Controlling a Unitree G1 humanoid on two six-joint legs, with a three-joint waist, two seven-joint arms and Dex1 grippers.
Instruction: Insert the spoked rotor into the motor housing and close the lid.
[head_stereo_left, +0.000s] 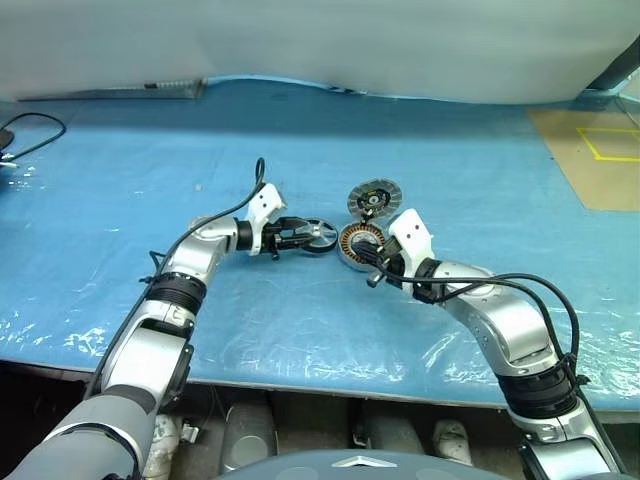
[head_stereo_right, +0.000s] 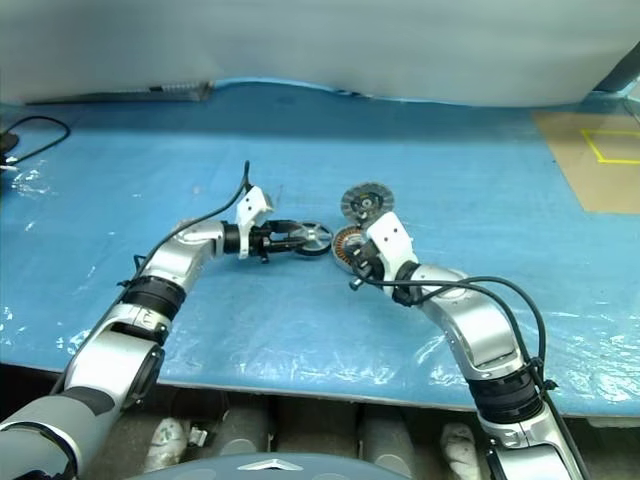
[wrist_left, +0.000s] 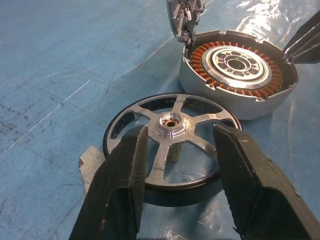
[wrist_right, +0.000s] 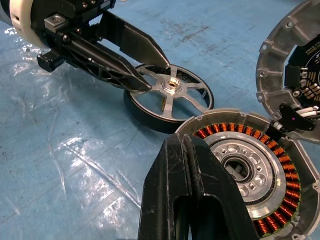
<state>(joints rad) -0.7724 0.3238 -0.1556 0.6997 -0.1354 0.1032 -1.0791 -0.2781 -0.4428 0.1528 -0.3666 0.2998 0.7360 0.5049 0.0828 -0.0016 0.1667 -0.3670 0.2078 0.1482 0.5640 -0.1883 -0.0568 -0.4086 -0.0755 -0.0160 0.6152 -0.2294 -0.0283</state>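
Blue-sheeted table (head_stereo_left: 120, 180): my left fingers (wrist_left: 135, 170) straddle, half-wide, the black-rimmed silver-spoked rotor (wrist_left: 167, 145); copper-wound grey housing (wrist_left: 240, 77) at two o'clock. Right fingers (wrist_right: 192, 175) shut. An off-centre squeeze could tip it.

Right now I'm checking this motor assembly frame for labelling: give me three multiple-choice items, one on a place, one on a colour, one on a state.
1. Where is the spoked rotor?
A. inside the motor housing
B. on the blue table cover beside the motor housing
C. on top of the lid

2. What colour are the motor housing windings?
A. copper-orange
B. green
C. white

3. How does the lid stand?
A. shut on the housing
B. open, tilted up behind the housing
C. lying apart, face down

Key: 1 B, the rotor lies on the blue table cover between the left hand's fingers. 2 A, an orange ring surrounds the hub. 3 B, the windings are exposed.
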